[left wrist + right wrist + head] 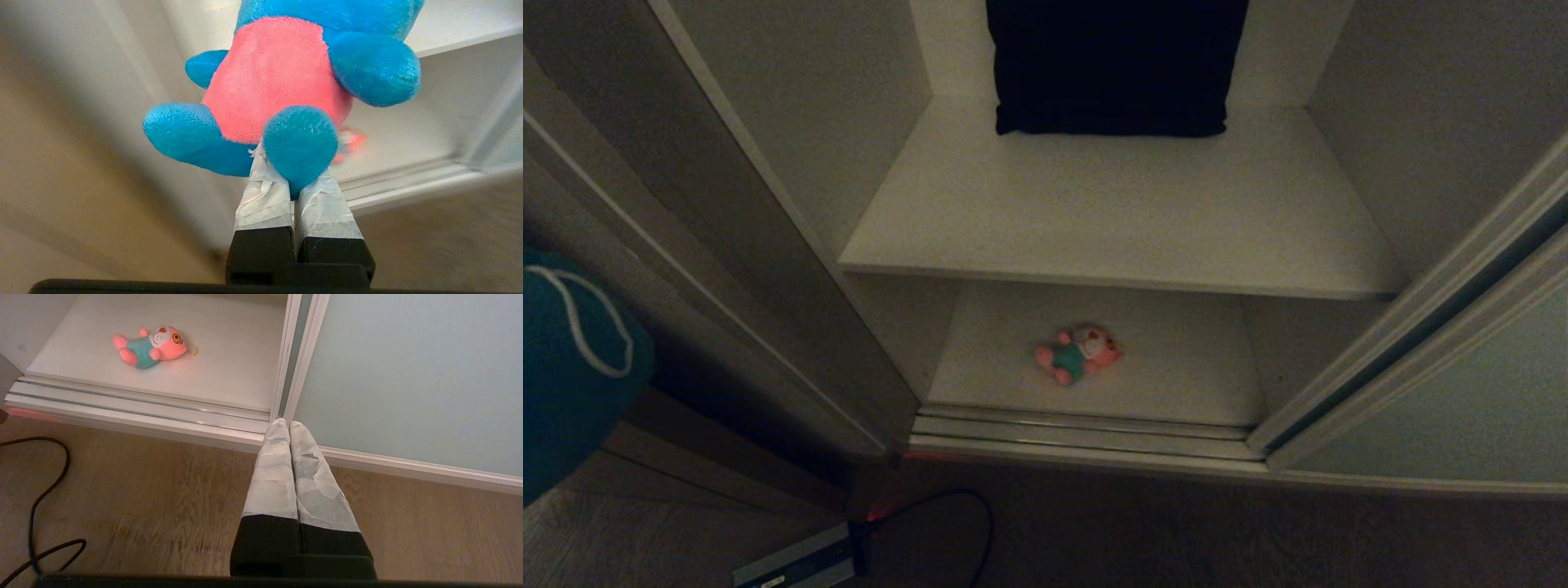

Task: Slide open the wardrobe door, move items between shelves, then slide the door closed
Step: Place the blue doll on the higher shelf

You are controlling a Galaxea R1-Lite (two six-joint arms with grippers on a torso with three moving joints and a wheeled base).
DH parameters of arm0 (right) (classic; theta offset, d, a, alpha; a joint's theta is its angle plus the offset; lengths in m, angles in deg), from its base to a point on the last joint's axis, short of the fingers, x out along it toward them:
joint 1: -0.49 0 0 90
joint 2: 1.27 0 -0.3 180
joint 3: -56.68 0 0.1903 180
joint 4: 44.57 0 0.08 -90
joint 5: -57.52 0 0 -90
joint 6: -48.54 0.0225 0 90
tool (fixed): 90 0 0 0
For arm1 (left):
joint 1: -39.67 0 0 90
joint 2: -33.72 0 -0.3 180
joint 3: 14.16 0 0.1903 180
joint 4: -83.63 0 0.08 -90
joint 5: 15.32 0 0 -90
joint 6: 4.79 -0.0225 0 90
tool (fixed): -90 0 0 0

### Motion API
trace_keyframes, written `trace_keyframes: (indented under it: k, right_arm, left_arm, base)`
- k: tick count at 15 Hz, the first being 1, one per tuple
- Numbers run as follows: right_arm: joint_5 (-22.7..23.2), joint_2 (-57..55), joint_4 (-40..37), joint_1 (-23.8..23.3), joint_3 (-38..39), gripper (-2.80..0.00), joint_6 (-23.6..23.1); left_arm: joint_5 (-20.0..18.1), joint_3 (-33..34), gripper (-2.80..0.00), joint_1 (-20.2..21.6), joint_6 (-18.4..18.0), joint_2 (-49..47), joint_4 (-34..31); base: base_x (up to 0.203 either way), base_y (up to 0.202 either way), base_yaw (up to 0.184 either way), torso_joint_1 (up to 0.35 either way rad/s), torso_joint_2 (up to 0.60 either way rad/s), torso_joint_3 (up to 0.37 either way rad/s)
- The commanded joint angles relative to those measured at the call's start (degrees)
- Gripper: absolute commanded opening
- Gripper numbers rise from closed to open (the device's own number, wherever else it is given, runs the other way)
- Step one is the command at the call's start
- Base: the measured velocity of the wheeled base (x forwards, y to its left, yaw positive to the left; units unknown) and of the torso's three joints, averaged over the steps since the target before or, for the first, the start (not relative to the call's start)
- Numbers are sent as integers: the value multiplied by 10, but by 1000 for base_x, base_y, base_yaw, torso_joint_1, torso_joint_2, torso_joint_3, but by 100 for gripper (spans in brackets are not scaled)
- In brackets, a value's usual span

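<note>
On the bottom shelf (1176,376) lies the pink toy (1079,354); left gripper (292,179) pinches the blue toy (286,81), right gripper (288,426) closed empty.

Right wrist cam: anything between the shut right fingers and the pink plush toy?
Only bare wood floor, the pale metal door track and bare white lower shelf between right gripper and pink plush toy; seen in right wrist view.

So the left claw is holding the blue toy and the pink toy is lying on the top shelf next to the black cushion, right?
Not quite. The left claw is holding the blue toy, but the pink toy lies on the bottom shelf. Only the black cushion sits on the top shelf, as the head view shows.
</note>
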Motion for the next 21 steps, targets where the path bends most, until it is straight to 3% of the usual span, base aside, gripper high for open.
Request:
trace_keyframes:
  k: [1, 6, 11, 17, 21]
  right_arm:
    - [0, -1, 0, 0, 2, -280, 0]
    - [0, -1, 0, 0, 2, -280, 0]
    - [0, -1, 0, 0, 2, -280, 0]
    - [0, -1, 0, 0, 2, -280, 0]
    - [0, -1, 0, 0, 2, -280, 0]
  left_arm:
    - [-41, -44, -280, 0, 0, -90, 7]
    - [-85, -189, -280, -4, 17, -344, 10]
    - [-94, -363, -280, -25, 47, -606, 15]
    - [-51, -490, -280, -90, 59, -805, 19]
    - [5, -572, -280, -111, 112, -910, 32]
  base:
    - [0, 0, 0, 0, 0, 0]
    - [0, 0, 0, 0, 0, 0]
    - [0, 0, 0, 0, 0, 0]
    - [0, 0, 0, 0, 0, 0]
    - [0, 0, 0, 0, 0, 0]
